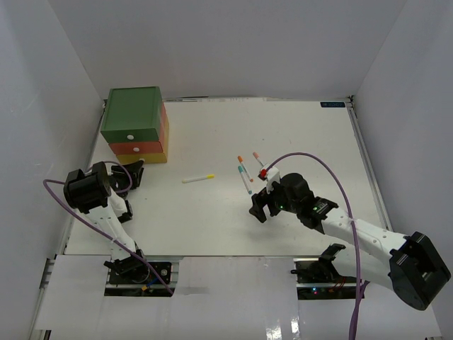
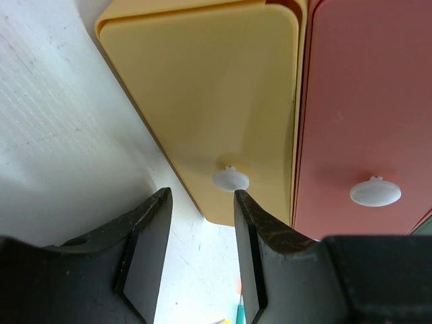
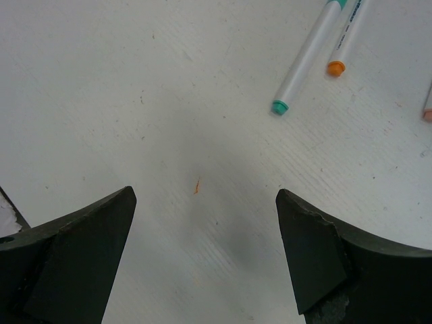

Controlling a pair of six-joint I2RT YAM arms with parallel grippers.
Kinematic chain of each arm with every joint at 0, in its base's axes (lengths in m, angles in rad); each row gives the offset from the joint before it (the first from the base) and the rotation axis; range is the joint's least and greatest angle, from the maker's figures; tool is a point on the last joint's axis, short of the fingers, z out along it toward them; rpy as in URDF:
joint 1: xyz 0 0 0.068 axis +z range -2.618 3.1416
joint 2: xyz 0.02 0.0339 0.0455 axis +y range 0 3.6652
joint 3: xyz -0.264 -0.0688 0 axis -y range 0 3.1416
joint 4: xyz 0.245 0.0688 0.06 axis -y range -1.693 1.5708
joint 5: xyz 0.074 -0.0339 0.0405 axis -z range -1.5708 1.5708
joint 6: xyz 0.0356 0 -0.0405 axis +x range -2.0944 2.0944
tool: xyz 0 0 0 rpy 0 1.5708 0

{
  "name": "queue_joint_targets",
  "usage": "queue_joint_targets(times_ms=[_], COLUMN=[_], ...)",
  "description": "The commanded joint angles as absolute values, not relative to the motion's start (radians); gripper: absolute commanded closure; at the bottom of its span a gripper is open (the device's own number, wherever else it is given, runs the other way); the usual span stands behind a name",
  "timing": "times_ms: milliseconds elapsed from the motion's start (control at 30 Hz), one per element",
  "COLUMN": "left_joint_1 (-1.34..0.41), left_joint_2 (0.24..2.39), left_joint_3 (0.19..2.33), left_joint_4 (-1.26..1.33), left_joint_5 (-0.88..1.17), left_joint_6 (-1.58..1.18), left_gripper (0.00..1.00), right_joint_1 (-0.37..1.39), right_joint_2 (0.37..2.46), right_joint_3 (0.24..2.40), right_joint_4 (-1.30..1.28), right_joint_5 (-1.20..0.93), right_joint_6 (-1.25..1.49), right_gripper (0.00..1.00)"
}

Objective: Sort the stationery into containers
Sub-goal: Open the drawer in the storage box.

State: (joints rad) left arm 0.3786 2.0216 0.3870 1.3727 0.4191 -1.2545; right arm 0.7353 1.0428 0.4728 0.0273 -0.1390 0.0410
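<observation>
The stacked drawers (image 1: 134, 131) stand at the table's far left: green on top, orange-red in the middle, yellow at the bottom. In the left wrist view the yellow drawer front (image 2: 202, 94) and its white knob (image 2: 231, 179) are close ahead, with the orange-red drawer (image 2: 371, 101) beside it. My left gripper (image 1: 134, 173) (image 2: 202, 196) is open and empty, one fingertip (image 2: 243, 199) right by the yellow knob. A yellow pen (image 1: 198, 178) lies alone mid-table. Several pens (image 1: 248, 170) lie in a cluster. My right gripper (image 1: 260, 205) (image 3: 206, 196) is open and empty, just near of that cluster.
White walls enclose the table on three sides. In the right wrist view a teal-capped pen (image 3: 304, 61), an orange-capped pen (image 3: 344, 40) and a pink tip (image 3: 428, 108) lie beyond the fingers. A purple cable (image 1: 311, 159) arcs over the right arm.
</observation>
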Motion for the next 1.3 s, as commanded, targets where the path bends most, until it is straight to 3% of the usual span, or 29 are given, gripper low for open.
queue_joint_targets(times_ms=[0, 1267], left_joint_1=[0.383, 0.383], left_joint_2=[2.019, 1.934], left_joint_3=[0.365, 0.416], left_joint_4=[1.720, 1.678], left_joint_5=[0.410, 0.394], left_joint_6=[-1.243, -1.247], left_gripper=[0.48, 0.47], right_joint_1=[0.735, 0.735], right_joint_2=[1.054, 1.043], right_joint_3=[0.503, 0.508], right_joint_4=[0.060, 0.049], right_joint_5=[-0.158, -0.152], right_joint_6=[0.026, 0.023], right_gripper=[0.09, 0.09])
